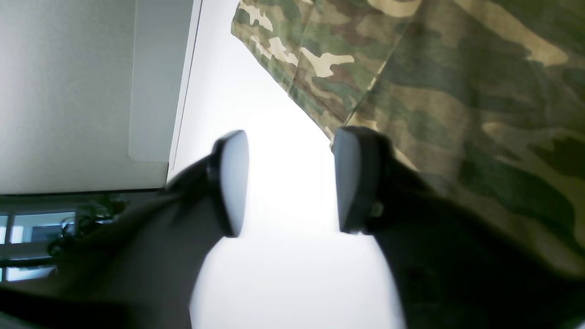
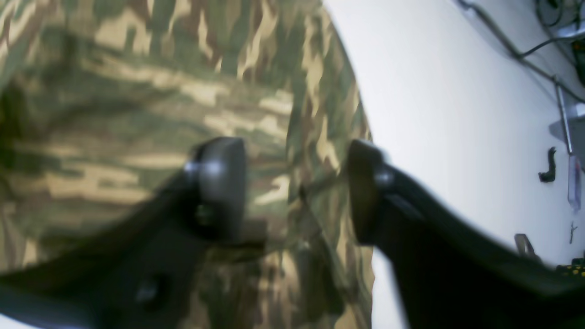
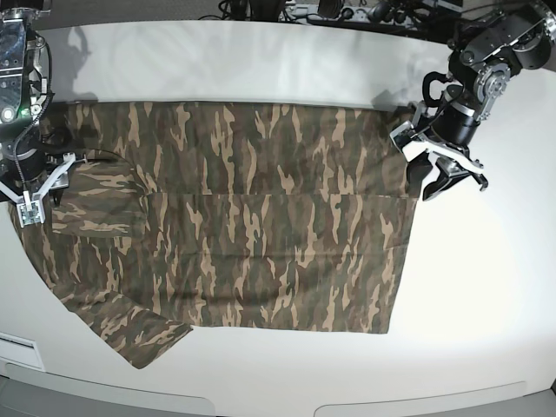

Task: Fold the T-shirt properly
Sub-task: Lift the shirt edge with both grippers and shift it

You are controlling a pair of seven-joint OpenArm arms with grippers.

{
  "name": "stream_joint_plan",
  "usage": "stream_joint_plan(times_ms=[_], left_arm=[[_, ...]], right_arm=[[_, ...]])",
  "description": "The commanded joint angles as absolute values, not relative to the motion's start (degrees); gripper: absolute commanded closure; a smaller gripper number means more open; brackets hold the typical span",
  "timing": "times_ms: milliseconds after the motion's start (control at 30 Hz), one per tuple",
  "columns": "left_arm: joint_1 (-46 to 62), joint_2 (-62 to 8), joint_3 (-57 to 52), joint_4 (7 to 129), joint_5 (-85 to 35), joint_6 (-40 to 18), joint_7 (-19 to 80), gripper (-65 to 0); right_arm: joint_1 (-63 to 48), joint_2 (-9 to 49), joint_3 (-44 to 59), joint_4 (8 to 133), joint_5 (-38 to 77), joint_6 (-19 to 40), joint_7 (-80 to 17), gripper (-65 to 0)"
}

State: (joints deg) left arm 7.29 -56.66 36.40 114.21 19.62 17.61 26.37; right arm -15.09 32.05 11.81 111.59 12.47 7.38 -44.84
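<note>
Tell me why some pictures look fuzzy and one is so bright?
Right wrist view: the shirt is smeared by blur, and the fingers are soft too. Left wrist view: the table glares to plain white, and the dark fingers look fuzzy. Base view: sharp, with soft shadows on the table beside both arms.

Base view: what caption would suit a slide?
Camouflage-print cloth T-shirt spread on a white table, one robot arm at each side edge.

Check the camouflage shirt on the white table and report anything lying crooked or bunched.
The camouflage-print cloth T-shirt lies mostly flat on the white table, but unevenly. One sleeve juts out askew at the near corner, on the right hand's side; above it a flap is doubled over the body.
</note>
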Motion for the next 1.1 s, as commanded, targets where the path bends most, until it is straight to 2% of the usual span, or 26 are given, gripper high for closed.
stream_joint_plan(times_ms=[0, 33, 67, 233, 433, 567, 767, 867, 1067], left_arm=[[6.8, -57.8, 35.9, 115.1, 19.6, 19.7, 24.9, -4.7], [6.8, -57.8, 35.9, 115.2, 19.2, 20.5, 24.4, 0.0], [6.8, -57.8, 35.9, 115.3, 19.2, 20.7, 24.3, 0.0], [5.3, -57.1, 35.9, 116.9, 17.4, 18.3, 23.5, 0.0], [-1.0, -54.3, 35.9, 116.7, 4.3, 3.6, 22.8, 0.0], [-4.7, -51.2, 35.9, 114.4, -2.5, -3.7, 23.8, 0.0], [-5.7, -46.4, 36.0, 106.9, -7.8, -12.8, 28.5, 0.0], [-5.5, -45.1, 36.0, 104.1, -8.5, -15.7, 32.6, 0.0], [-2.7, -46.6, 36.0, 107.2, -9.1, -15.9, 37.2, 0.0]], right_arm=[[-14.5, 33.2, 12.4, 112.7, 12.1, 7.3, -44.9, -16.6], [-14.5, 33.2, 12.4, 112.7, 12.1, 7.5, -46.6, -6.5], [-14.6, 33.2, 12.4, 112.7, 12.1, 7.5, -48.3, 0.0], [-17.4, 33.2, 12.4, 112.7, 12.2, 8.8, -49.5, 0.0], [-22.5, 33.1, 12.4, 111.6, 17.1, 15.2, -46.2, 0.0], [-21.7, 33.2, 12.4, 106.7, 18.0, 15.8, -45.3, 0.0], [-21.1, 33.1, 12.4, 97.9, 18.2, 21.2, -45.5, 0.0], [-21.5, 33.2, 12.4, 96.6, 18.5, 21.6, -47.1, 0.0], [-23.7, 33.2, 12.4, 97.3, 24.0, 21.7, -54.5, 0.0]])
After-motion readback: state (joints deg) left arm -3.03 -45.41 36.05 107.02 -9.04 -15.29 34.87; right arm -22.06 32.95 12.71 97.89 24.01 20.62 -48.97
